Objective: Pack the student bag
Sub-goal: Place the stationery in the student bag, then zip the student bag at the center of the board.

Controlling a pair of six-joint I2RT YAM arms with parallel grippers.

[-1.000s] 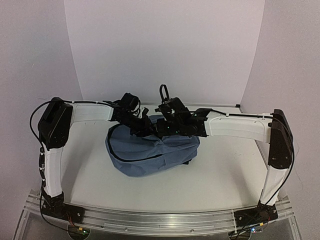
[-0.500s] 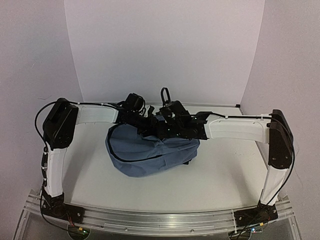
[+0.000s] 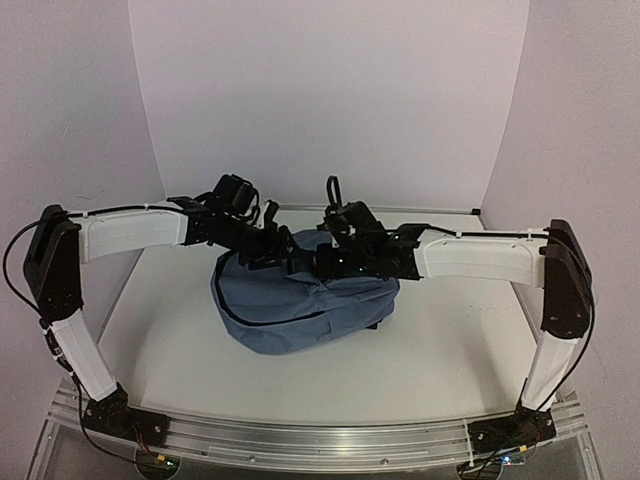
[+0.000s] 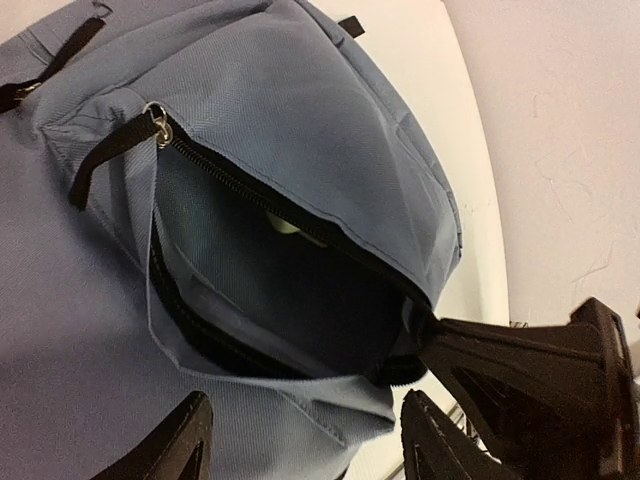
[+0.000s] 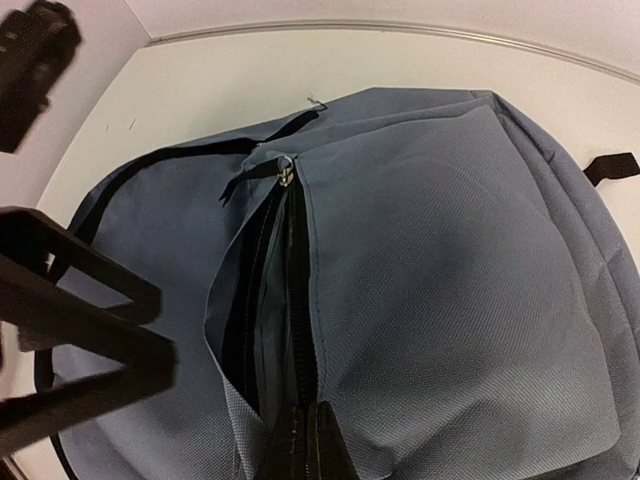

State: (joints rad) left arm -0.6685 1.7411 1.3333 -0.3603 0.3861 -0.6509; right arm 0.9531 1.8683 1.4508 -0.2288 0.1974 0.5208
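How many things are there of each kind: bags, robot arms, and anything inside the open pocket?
Slate-blue student bag: 1
Robot arms: 2 (left arm, right arm)
Mostly hidden pale item inside the open pocket: 1
Total: 4

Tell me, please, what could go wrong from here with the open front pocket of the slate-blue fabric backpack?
1. The right gripper pinches only the zip edge of the front pocket of the slate-blue fabric backpack; a slip would probably let the mouth sag shut.
2. The open left gripper hovers close over that mouth, so its fingers might snag the black zip trim.
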